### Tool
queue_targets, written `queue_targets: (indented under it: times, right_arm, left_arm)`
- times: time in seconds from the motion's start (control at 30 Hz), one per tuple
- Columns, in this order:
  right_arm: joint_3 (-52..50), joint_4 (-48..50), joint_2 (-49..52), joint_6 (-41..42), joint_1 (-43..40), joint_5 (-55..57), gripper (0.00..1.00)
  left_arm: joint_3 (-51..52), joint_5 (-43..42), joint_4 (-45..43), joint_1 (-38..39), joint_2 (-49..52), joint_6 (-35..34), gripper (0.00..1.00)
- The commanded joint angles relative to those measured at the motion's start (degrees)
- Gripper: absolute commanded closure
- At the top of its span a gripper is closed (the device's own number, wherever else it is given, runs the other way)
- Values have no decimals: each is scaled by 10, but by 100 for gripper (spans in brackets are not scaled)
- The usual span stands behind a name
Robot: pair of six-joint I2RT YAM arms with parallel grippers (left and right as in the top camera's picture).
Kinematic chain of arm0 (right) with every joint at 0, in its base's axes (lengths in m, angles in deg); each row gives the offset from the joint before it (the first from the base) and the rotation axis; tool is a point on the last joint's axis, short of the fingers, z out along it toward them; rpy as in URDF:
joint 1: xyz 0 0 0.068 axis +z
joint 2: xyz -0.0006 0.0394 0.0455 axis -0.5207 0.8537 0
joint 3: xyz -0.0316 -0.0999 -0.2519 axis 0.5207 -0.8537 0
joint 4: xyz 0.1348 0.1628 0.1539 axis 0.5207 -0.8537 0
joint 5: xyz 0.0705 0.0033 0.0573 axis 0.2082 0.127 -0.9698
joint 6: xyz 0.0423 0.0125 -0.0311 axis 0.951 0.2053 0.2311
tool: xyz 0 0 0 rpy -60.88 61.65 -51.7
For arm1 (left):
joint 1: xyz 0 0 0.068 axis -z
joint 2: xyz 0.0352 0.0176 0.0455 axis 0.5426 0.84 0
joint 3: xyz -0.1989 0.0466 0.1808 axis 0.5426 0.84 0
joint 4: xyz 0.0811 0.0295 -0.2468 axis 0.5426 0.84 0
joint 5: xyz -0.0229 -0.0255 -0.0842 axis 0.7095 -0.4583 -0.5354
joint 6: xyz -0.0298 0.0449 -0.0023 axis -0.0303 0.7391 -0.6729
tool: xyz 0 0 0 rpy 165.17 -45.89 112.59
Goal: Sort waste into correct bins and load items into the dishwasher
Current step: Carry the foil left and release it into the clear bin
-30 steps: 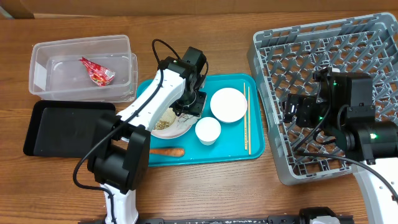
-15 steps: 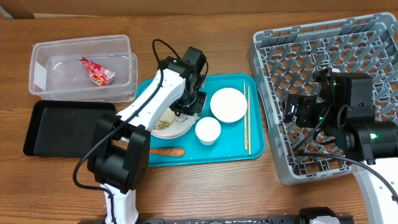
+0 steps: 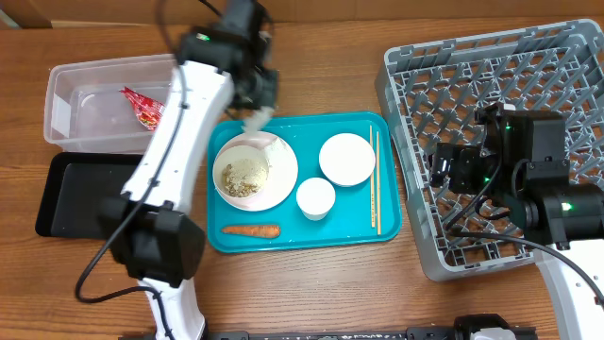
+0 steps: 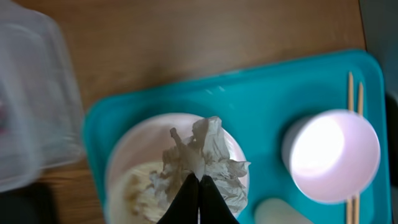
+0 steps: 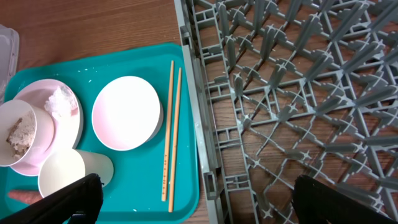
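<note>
Two left fingers pinch tight on the crumpled tissue; right fingers spread wide above the dish rack

A teal tray lies flat on the brown wooden table, near its middle, long sides running left to right. A paler tan slab shows at the table's far left corner, too cropped to identify.

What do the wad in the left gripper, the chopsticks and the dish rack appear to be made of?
The wad: thin matte white tissue paper, judging by its soft crumpled folds. The chopsticks: probably matte wood or bamboo, given the pale tan colour. The dish rack: grey moulded plastic, seemingly, with a uniform lattice.
</note>
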Motion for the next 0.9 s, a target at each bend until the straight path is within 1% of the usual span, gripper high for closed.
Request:
queue_targets:
  times: [0.0,0.07,0.33,0.43,0.57,0.6,0.67,0.77,0.87]
  right_arm:
    - [16,3,-3,0,0,-4,0]
    - [16,3,-3,0,0,-3,0]
    - [16,3,-3,0,0,-4,0]
    - [16,3,-3,0,0,-4,0]
    - [16,3,-3,0,0,-4,0]
    - [16,3,-3,0,0,-4,0]
    - [16,2,-3,0,0,-4,0]
    - [16,-2,-3,0,0,-4,0]
    - [16,-3,-3,0,0,-4,0]
  left_arm:
    - [-39,71,-5,-54,-23,1,96]
    - [-39,85,-27,-87,-23,0,96]
    - [-23,79,-112,-211,-17,-19,96]
    - [-23,70,-120,-238,-8,-19,96]
    - [-23,71,-121,-253,4,-19,95]
    - [-23,71,-122,-254,7,-19,90]
    - [-23,71,-121,-254,13,-19,63]
    - [-23,71,-121,-254,14,-19,48]
    - [-25,63,-114,-251,9,-14,41]
